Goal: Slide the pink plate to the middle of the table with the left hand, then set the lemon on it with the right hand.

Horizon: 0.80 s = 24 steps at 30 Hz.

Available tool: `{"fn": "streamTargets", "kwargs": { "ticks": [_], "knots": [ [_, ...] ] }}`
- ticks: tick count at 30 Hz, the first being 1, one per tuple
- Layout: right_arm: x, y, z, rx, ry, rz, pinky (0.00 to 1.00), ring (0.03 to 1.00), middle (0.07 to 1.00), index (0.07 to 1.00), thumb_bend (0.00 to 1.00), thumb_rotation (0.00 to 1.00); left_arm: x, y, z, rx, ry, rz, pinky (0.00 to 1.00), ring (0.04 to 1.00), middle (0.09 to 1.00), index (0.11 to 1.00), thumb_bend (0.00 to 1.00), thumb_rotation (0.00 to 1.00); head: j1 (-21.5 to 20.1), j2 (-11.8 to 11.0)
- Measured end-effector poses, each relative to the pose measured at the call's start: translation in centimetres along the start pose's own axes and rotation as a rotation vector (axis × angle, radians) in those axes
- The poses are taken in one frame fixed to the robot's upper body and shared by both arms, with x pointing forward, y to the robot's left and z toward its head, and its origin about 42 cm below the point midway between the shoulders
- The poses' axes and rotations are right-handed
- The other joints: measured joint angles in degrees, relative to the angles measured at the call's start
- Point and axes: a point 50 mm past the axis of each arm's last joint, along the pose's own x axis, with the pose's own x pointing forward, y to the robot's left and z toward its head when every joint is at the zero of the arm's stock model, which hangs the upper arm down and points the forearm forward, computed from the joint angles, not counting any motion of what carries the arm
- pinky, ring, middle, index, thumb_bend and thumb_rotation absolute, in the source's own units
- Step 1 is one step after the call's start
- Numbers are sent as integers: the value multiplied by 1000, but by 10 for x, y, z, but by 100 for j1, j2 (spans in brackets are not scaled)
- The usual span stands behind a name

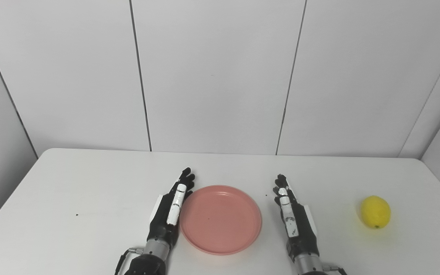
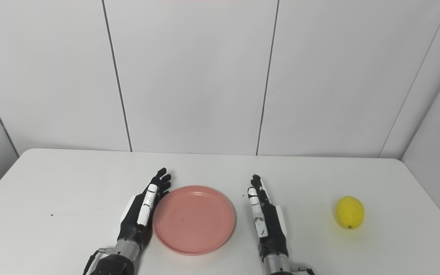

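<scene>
There is one pink plate (image 1: 220, 219), one lemon (image 1: 375, 212) and two robot hands on one white table (image 1: 71, 198). The pink plate lies flat near the middle of the table, close to the front edge. The left hand (image 1: 170, 212) stands on its side right against the plate's left rim; it looks like it touches the rim, but that is hard to tell for sure. Its fingers are straight and close together, pointing away toward the wall, and it holds nothing. The right hand (image 1: 292, 215) stands on its side too, just to the right of the plate with a small gap between them. Its fingers are also straight, side by side, and hold nothing. The lemon sits alone on the right side of the table, well apart from the right hand and from the plate. Both arms are cut off at the bottom edge, so only the hands and wrists show. The thumbs are hard to make out.
</scene>
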Motion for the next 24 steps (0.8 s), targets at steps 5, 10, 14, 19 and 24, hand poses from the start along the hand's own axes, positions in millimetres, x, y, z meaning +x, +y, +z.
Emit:
{"fn": "streamTargets", "kwargs": {
  "ticks": [5, 10, 14, 19, 24],
  "knots": [
    [0, 1, 0, 0, 0, 3, 982, 963, 963, 962, 706, 1000, -1, -2, -1, 0, 0, -17, 977, 966, 962, 964, 564, 1000, -26, 9],
    [0, 2, 0, -1, 0, 7, 999, 968, 967, 965, 709, 1000, -3, -4, -2, 1, -3, -26, 956, 957, 956, 962, 578, 1000, -53, 35],
    [0, 3, 4, -2, -8, 10, 996, 968, 969, 966, 715, 1000, -4, -5, -2, 1, -5, -37, 952, 961, 960, 967, 577, 1000, -62, 53],
    [0, 3, 4, -3, -5, 11, 992, 968, 966, 967, 705, 1000, -6, -7, -3, -12, -13, -57, 964, 967, 964, 967, 584, 1000, -79, 53],
    [0, 4, 4, -3, -4, 13, 994, 972, 971, 967, 702, 1000, -5, -10, -4, -25, -14, -86, 975, 969, 963, 965, 590, 1000, -97, 53]
  ]
}}
